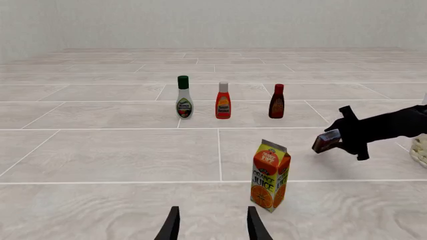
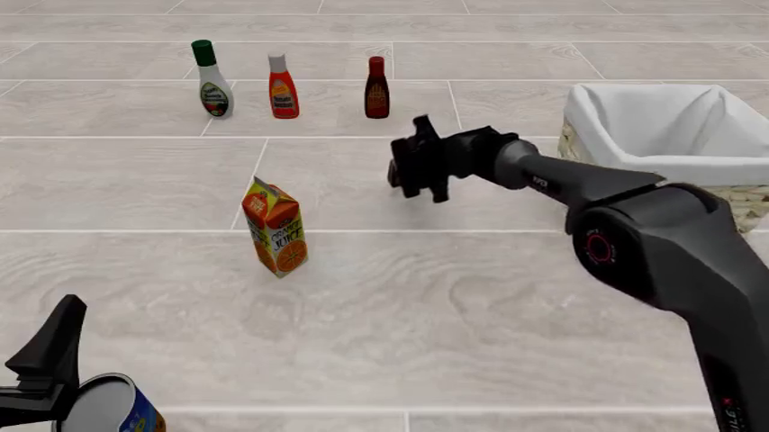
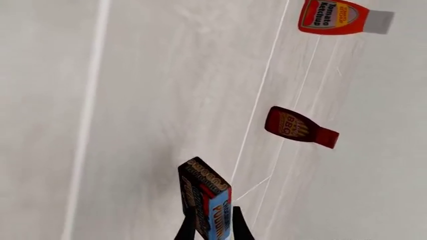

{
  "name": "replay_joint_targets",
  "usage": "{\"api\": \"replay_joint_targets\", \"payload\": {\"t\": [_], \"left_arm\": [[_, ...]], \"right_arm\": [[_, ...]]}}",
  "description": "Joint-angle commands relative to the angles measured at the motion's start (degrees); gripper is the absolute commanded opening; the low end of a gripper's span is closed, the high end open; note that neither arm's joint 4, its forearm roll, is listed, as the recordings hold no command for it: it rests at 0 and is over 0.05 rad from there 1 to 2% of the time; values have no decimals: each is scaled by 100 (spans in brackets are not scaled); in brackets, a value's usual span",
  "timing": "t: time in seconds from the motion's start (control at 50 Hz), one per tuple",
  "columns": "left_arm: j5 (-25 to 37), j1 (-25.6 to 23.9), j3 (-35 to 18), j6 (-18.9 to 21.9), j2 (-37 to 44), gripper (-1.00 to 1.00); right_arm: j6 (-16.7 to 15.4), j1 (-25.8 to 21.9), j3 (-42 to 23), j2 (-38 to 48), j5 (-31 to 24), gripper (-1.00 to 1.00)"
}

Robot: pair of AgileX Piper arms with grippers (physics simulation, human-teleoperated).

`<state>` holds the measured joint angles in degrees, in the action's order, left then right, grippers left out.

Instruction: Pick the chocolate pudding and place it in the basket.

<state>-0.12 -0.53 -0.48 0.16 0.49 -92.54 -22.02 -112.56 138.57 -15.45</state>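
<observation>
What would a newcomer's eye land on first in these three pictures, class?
First, the right arm's pincer held above the floor mid-scene, shut on the small chocolate pudding. Next, the big wicker basket with its white liner at the far right, and the bright orange juice carton standing alone left of centre. Behind it, three bottles stand in a row at the back.

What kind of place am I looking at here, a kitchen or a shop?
Neither, probably: a computer-simulated test scene. A pale wood-grain tiled surface runs to a blank wall, bearing only a few groceries: three sauce bottles in a row, an orange juice carton, a cloth-lined wicker basket.
</observation>
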Motion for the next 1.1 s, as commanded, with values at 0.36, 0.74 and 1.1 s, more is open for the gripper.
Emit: {"api": "replay_joint_targets", "payload": {"t": [0.36,0.74,1.1], "left_arm": [[-1,2,13,1,-15,100],[-2,0,13,3,-15,100],[-1,0,13,1,-15,100]], "right_arm": [[693,-46,1798,-1956,373,-100],[1764,-318,2156,-2908,-157,-100],[3129,-567,1973,-3557,-1011,-100]]}}
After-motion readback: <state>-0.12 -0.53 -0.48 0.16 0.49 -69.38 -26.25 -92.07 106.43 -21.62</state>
